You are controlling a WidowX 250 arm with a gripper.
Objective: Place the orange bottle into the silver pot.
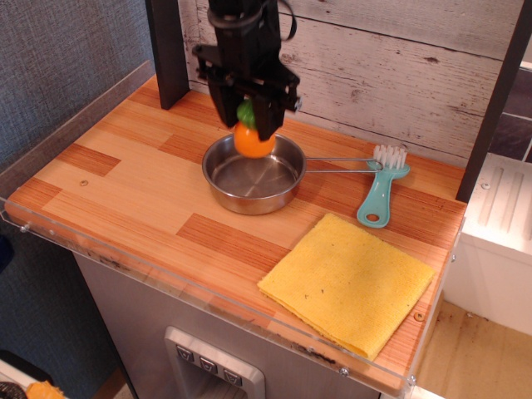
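The orange bottle (253, 140), round and orange with a green top, hangs in my gripper (247, 125). The black fingers are shut on its green top. The bottle is held just above the far rim of the silver pot (253, 173), over the pot's inside. The pot is shallow, round and shiny, with a thin wire handle (337, 164) pointing right. It stands on the wooden counter (133, 183) and holds nothing else.
A teal brush (381, 187) with white bristles lies right of the pot, by the handle's end. A flat yellow cloth (349, 281) lies at the front right. A dark post (166, 50) stands at the back left. A clear rim runs along the counter's edges.
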